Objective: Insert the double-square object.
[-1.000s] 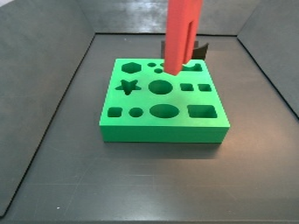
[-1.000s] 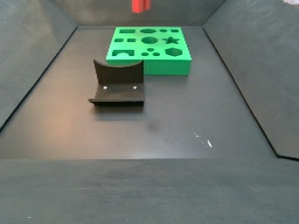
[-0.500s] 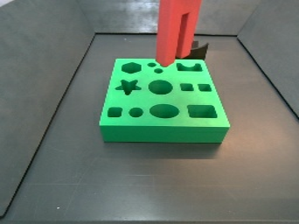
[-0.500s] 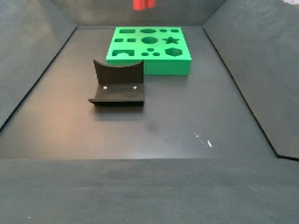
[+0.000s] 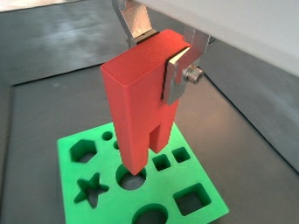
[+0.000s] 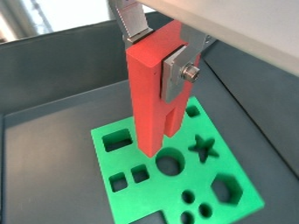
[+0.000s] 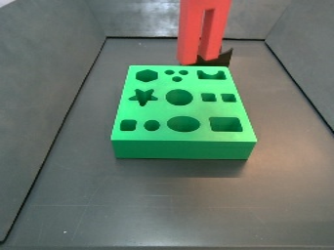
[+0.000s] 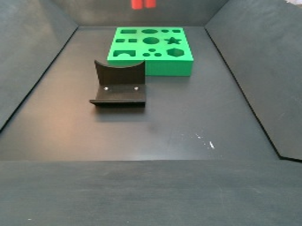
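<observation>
We find the gripper (image 5: 163, 54) above the green block (image 5: 140, 179), its silver fingers (image 5: 179, 74) clamped on the upper end of the double-square object (image 5: 140, 101). In both wrist views the red-orange bar hangs from the gripper (image 6: 165, 54) with its long axis upright, the free end pointing straight down toward the block's top face. The stepped side of the double-square object (image 6: 156, 92) shows as an open slot between two prongs at its lower end.

In a side view the double-square object (image 7: 201, 31) clears the green block (image 7: 182, 112) entirely; its lower end sits above the block's rear rows of holes, not touching. Beyond it, a dark piece of the fixture (image 7: 222, 57) shows beside the bar.

In a side view the fixture (image 8: 118, 84) stands on the floor well apart from the gripper, nearer the camera than the green block (image 8: 153, 50). Only the bar's lower tip (image 8: 143, 4) shows at the frame edge there.
</observation>
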Controlling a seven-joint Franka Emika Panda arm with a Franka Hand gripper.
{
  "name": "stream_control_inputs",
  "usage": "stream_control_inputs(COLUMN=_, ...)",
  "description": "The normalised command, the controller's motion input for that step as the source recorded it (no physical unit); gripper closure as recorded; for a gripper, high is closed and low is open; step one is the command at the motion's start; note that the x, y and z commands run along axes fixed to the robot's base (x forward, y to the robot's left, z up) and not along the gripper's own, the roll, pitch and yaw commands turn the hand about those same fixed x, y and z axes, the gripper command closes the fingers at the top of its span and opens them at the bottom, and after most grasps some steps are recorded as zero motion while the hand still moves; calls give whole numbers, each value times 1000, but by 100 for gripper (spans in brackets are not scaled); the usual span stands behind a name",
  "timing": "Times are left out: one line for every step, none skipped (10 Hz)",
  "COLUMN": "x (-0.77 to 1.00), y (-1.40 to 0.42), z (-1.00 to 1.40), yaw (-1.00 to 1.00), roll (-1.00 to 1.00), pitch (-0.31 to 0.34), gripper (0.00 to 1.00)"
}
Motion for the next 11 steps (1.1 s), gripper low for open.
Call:
stream_control_inputs(x=326, y=57, z=-423, yaw=-783, roll=-143, pitch=99, gripper=100)
stream_control_inputs(x=326, y=23, z=-417, yaw=-777, roll=-173, pitch=74, gripper=100)
stream_control_inputs(x=314, y=60, z=-580, yaw=-794, roll=-131, pitch=90, gripper=100)
stream_control_inputs(x=297, y=83, z=-629, yaw=-803, roll=-110, pitch=96, gripper=100)
stream_control_inputs(x=289, y=89, z=-640, yaw=-800, roll=-103, pitch=103, gripper=100)
stream_control_inputs(x=334, y=94, z=-657, yaw=-769, roll=-96, pitch=86, gripper=100)
stream_control_inputs(x=694, y=114, z=-343, yaw=-337, roll=-41, pitch=163, gripper=100)
stream_control_inputs(x=191, y=0, z=-29, yaw=83, roll=70, pitch=54, gripper=100)
stream_control_inputs(x=206, y=0, z=0, yaw=26, roll=60, pitch=0, gripper=100)
stream_control_inputs(x=671, y=0, z=-174, yaw=154, roll=59, pitch=39, gripper=100)
stream_control_inputs(x=760, y=3, z=-203, yaw=189, roll=60, pitch=53, gripper=100)
